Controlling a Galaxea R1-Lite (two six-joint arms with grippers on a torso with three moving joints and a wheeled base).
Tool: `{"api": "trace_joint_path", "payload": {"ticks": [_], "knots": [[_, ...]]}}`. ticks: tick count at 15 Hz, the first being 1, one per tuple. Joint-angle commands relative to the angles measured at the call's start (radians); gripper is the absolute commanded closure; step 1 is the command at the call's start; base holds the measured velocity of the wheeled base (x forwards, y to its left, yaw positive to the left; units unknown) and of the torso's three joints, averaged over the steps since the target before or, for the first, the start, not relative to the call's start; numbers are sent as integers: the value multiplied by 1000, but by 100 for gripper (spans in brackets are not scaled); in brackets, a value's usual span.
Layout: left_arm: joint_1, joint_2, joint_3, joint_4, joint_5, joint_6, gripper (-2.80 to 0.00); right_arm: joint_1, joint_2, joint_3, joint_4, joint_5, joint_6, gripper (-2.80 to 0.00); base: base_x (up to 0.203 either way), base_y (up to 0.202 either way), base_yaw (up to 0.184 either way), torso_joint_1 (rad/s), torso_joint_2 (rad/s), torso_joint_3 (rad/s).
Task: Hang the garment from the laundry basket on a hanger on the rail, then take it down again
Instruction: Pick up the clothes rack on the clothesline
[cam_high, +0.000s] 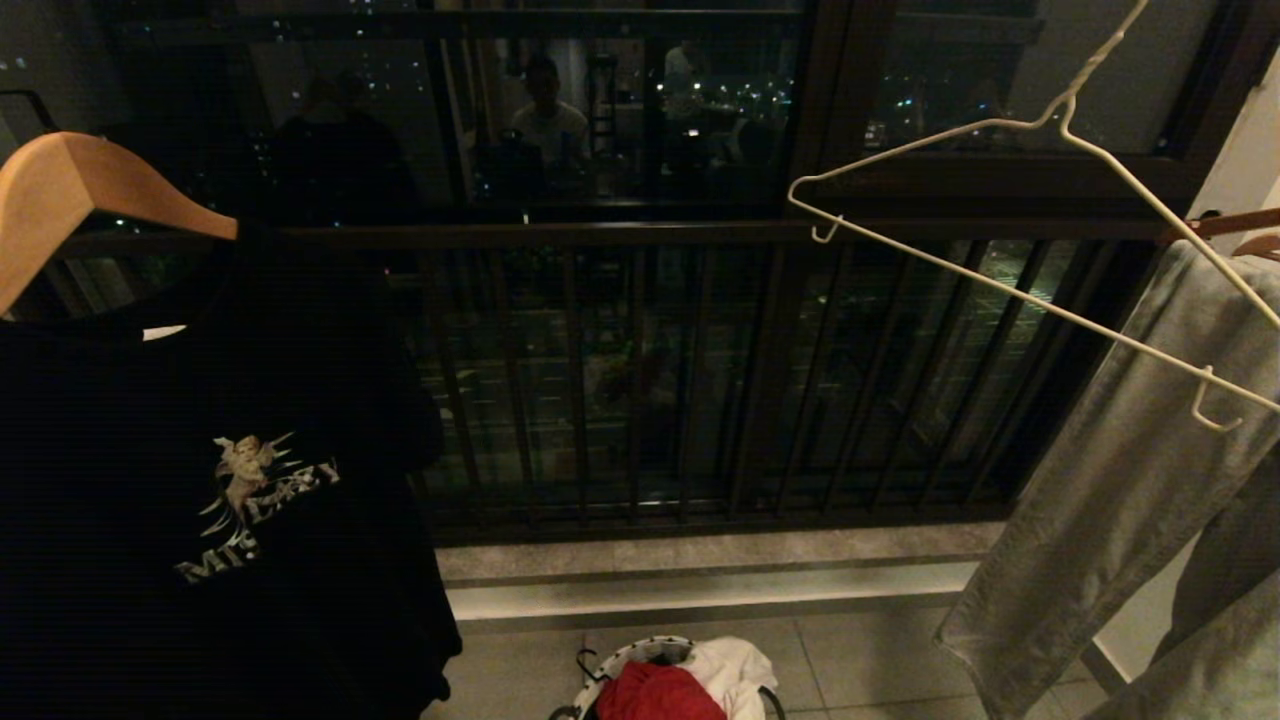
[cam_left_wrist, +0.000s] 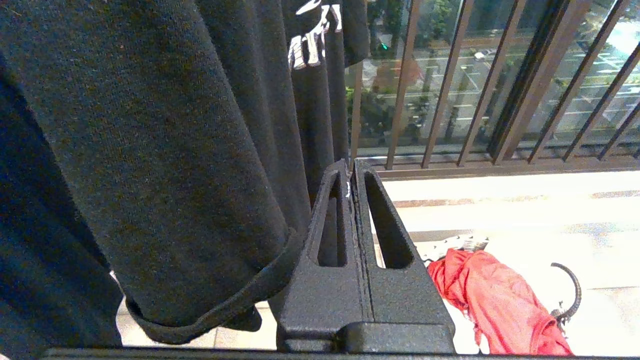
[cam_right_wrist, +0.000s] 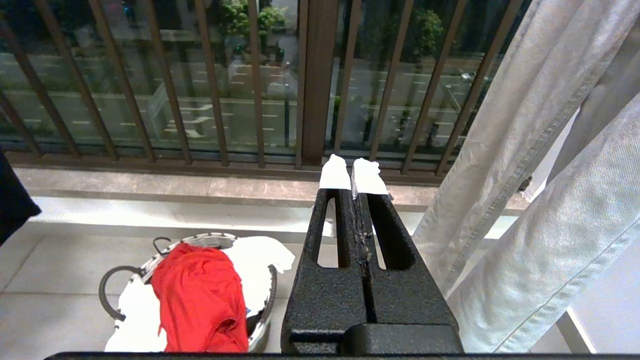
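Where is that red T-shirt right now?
The red T-shirt lies bunched in the laundry basket on the floor, low in the head view, draped over a white T-shirt, below the window railing.

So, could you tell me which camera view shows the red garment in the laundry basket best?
The right wrist view: the garment lies draped over the whole laundry basket. The left wrist view shows it partly behind the gripper; the head view catches only its top at the frame's bottom edge.

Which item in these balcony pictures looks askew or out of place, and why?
The thin cream-white wire hanger hangs steeply tilted, one end far lower than the other, with nothing on it. The red T-shirt lies crumpled in the small round patterned-rim laundry basket, draped over its edge beside white cloth.
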Motion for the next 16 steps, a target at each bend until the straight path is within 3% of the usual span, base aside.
{"api": "trace_joint_path", "payload": {"ticks": [1, 16], "knots": [[0, 0, 2, 0, -1, 0, 0, 0, 1, 0, 0, 1, 1, 0, 0, 0, 0, 0, 0, 0], [0, 0, 2, 0, -1, 0, 0, 0, 1, 0, 0, 1, -6, 0, 0, 0, 0, 140, -288, -153]]}}
